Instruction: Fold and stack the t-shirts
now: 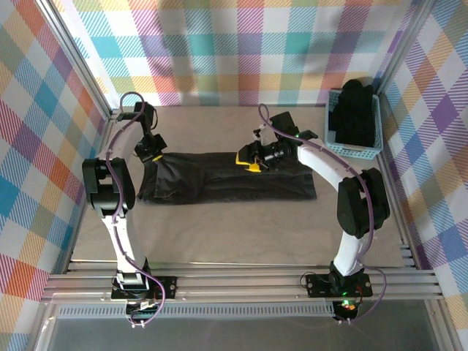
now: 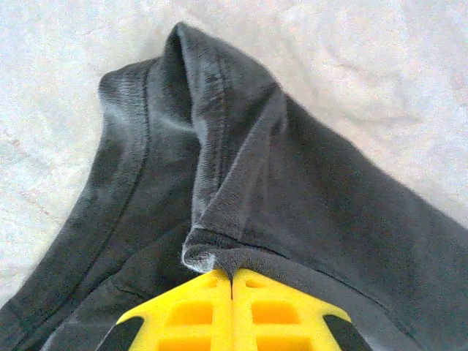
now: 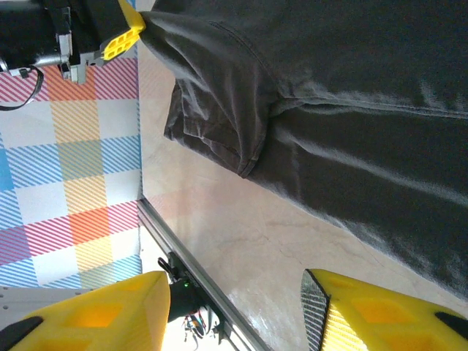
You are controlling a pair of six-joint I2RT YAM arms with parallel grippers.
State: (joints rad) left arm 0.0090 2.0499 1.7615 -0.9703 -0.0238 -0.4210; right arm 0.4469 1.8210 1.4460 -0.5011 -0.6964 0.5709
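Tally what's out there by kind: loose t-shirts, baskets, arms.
T-shirt laid out: 1
Light blue basket: 1, holding dark cloth I cannot count
Robot arms: 2, left fingers shut on the T-shirt, right fingers open
Total: 4

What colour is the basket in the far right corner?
The basket is light blue, clearest in the top external view.
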